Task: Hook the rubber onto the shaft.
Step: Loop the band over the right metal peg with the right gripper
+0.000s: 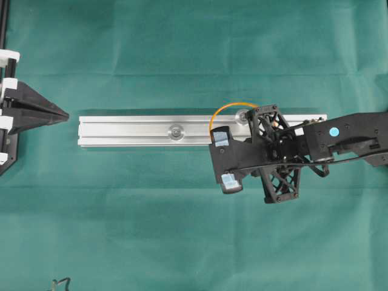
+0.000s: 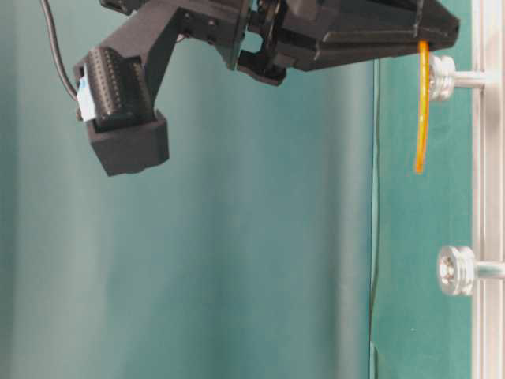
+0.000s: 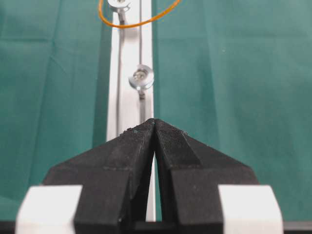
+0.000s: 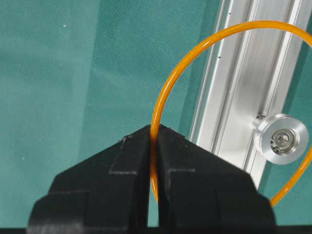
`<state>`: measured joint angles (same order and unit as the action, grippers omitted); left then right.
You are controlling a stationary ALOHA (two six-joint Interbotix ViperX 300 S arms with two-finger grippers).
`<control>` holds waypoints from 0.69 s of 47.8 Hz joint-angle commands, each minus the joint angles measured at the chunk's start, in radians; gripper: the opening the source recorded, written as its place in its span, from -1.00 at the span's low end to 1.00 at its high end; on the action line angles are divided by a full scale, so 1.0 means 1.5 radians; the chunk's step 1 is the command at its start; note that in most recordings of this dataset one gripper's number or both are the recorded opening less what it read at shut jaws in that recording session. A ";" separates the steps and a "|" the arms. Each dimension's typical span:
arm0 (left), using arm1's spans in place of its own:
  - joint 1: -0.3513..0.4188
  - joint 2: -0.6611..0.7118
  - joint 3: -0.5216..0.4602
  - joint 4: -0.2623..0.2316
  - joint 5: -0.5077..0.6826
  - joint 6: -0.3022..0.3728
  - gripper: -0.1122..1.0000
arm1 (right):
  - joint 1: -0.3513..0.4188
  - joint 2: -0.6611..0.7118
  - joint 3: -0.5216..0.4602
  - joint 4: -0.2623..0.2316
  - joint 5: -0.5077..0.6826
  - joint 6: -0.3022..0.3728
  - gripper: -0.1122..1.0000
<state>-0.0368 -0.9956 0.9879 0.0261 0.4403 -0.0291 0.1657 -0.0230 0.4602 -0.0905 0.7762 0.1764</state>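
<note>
- Closed tight, your right gripper (image 4: 154,132) pinches the orange rubber (image 4: 168,87) between its jaws, gripping one side of the ring.
- Your left gripper (image 3: 155,126) sits at the table's left edge with its jaws pressed together on nothing, pointing along the silver rail (image 1: 133,129).
- You can see the rubber held as an open ring over the rail, circling the shaft (image 4: 281,139) nearest your right gripper in the right wrist view.
- From table level, the band hangs just in front of that shaft's flanged head.
- A second shaft (image 1: 176,131) stands mid-rail, well apart from the ring.
- Green cloth (image 1: 182,230) covers the table.
</note>
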 commanded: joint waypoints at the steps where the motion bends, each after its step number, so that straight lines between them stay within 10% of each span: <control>1: -0.002 0.006 -0.017 0.002 -0.006 0.000 -0.80 | 0.003 -0.007 -0.009 0.001 -0.005 0.001 -0.71; 33: -0.002 0.006 -0.017 0.002 -0.006 -0.001 -0.80 | 0.025 -0.006 -0.011 0.001 -0.005 0.002 -0.71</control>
<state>-0.0368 -0.9940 0.9879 0.0261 0.4403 -0.0291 0.1948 -0.0230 0.4602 -0.0905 0.7747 0.1779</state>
